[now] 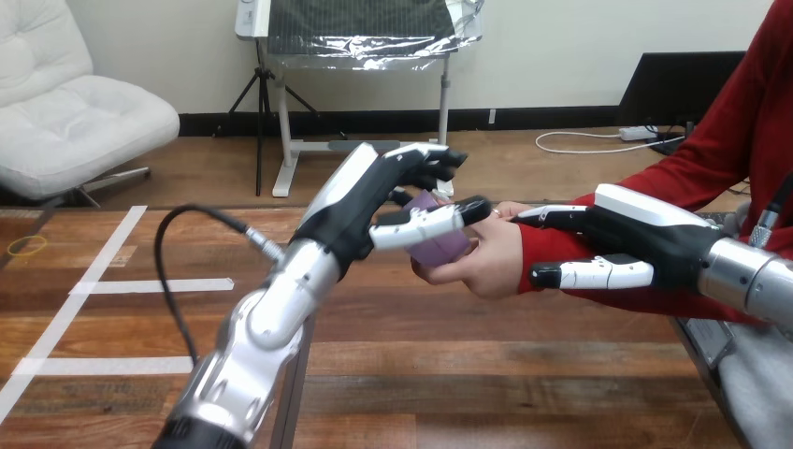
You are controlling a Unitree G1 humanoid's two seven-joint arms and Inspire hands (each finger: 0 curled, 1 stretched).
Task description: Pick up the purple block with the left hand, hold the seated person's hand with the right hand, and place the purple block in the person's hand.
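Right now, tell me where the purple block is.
Head view, near centre: the purple block is in the person's hand, by the open left hand; the open right hand straddles the person's wrist.

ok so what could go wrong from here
The left hand is open by the purple block in the person's hand; nudged there, it might slip off onto the table.
The right hand is open around the person's wrist; a tight squeeze or a pull could hurt.

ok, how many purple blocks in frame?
1. The purple block sits in the person's hand, whose wrist the open right hand straddles. More could be hidden behind the hands.
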